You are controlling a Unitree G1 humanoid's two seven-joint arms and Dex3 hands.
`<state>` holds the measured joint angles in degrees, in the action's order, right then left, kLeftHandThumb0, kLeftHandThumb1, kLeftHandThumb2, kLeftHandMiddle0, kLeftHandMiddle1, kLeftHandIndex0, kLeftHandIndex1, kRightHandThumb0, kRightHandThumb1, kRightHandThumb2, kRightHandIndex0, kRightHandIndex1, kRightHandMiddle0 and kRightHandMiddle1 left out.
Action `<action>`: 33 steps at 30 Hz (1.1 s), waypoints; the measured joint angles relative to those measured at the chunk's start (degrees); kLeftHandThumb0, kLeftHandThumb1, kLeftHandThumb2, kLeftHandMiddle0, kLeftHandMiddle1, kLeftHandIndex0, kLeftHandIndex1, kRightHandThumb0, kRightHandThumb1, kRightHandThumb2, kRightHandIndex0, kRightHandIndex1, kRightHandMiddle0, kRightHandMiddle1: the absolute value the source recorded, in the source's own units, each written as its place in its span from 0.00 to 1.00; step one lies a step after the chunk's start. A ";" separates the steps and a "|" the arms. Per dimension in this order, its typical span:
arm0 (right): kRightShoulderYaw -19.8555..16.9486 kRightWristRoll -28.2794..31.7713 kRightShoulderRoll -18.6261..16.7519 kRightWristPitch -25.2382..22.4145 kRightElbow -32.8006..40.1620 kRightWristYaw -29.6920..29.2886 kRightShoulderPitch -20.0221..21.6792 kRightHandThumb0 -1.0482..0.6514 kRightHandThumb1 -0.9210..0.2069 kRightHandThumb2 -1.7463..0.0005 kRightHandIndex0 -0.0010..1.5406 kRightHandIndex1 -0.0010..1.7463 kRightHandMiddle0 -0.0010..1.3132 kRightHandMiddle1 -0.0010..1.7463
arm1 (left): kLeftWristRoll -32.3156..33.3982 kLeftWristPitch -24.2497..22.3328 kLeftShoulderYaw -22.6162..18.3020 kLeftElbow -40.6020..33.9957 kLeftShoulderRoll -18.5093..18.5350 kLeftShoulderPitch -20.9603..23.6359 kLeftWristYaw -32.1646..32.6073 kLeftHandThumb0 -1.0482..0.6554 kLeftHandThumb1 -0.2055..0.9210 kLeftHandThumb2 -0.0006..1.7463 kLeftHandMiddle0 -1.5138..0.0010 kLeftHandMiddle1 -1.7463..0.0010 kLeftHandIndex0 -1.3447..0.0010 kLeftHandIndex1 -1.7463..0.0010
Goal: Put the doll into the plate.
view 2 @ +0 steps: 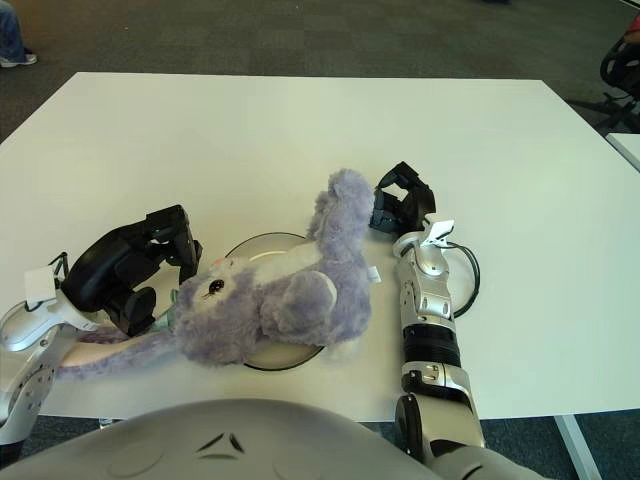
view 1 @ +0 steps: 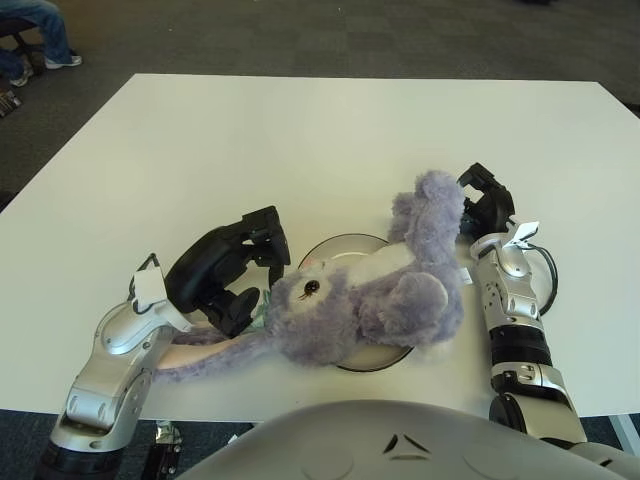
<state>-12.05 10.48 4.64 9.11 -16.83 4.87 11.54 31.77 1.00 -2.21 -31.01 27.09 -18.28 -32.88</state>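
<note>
On the white table, near its front edge, a purple plush rabbit doll lies across a shallow plate, covering most of it. Its body and head rest over the plate; one long ear trails off to the left onto the table, and one limb reaches up past the right rim. The fur is lilac, with a white belly, a dark eye and a pink nose. By appearance it is light, soft and easily deformed, unlikely to slip or break; the torso seems the firmest place to hold, since ears and limbs would only stretch. The left hand shows just left of the doll's head, fingers loosely curled and holding nothing. The right hand shows just beside the raised limb, fingers bent inward; whether they touch the plush cannot be told.
</note>
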 measured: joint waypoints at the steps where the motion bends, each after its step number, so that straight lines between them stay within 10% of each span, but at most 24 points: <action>1: 0.02 -0.01 0.00 0.00 0.00 -0.01 -0.01 0.32 0.60 0.20 0.78 1.00 0.51 1.00 | 2.72 -0.64 -0.29 0.79 -1.03 0.37 -0.27 0.07 0.89 0.47 0.83 0.67 0.91 0.79; 12: 0.19 -0.03 -0.04 -0.03 0.00 -0.11 -0.04 0.31 0.61 0.19 0.79 1.00 0.52 1.00 | 23.01 -6.44 -8.34 13.54 -10.03 8.50 -0.38 0.00 1.00 0.44 0.91 0.85 0.98 0.98; 18: 0.04 -0.02 0.11 -0.03 0.01 -0.13 -0.03 0.31 0.61 0.19 0.79 1.00 0.52 1.00 | 19.16 -2.94 -12.16 16.46 -13.58 10.93 2.71 0.11 1.00 0.38 0.82 0.76 1.00 0.72; 24: -0.04 -0.02 0.23 -0.05 0.00 -0.12 -0.05 0.31 0.61 0.19 0.79 1.00 0.52 1.00 | 7.82 2.43 -14.10 15.97 -20.25 12.23 16.58 0.26 0.91 0.40 0.65 0.41 0.84 0.14; 33: 0.01 0.01 0.20 -0.13 0.09 -0.10 -0.10 0.31 0.61 0.19 0.80 1.00 0.52 1.00 | -8.64 6.80 -18.13 21.04 -24.56 19.97 36.00 0.37 0.68 0.58 0.40 0.03 0.68 0.01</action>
<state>-12.04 10.48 4.84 8.98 -16.74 4.77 11.45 23.14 7.80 -20.35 -9.97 2.53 1.69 3.12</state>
